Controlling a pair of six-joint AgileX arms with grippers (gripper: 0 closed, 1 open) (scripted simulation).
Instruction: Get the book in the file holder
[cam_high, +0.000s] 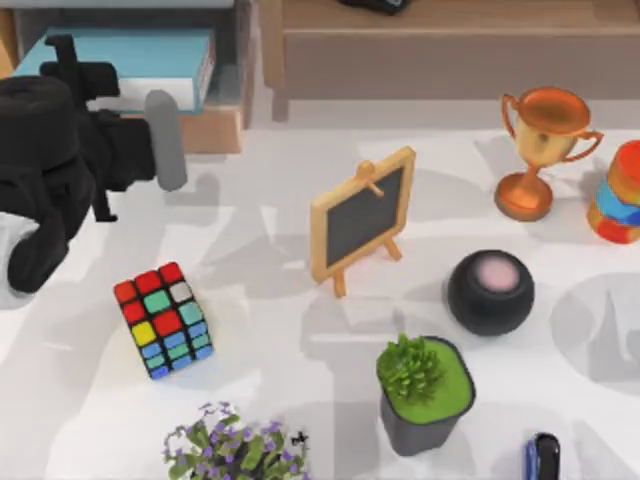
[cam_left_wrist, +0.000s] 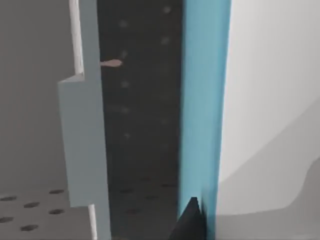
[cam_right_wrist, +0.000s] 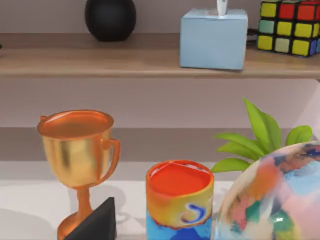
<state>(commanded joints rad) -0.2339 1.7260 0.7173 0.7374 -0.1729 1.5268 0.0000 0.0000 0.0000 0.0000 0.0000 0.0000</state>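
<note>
The book lies in the file holder at the bench's far left corner, its near edge cut off by the left arm. The left gripper hovers over the cover; whether it's open, I cannot tell. The puzzle cube sits well apart on open bench. Close up, the teal cover edge runs beside a grey wall.

Bright, even, kinda flat light. Soft overlapping grey shadows all over the white table. No glare anywhere. Pretty murky inside the file holder though.
</note>
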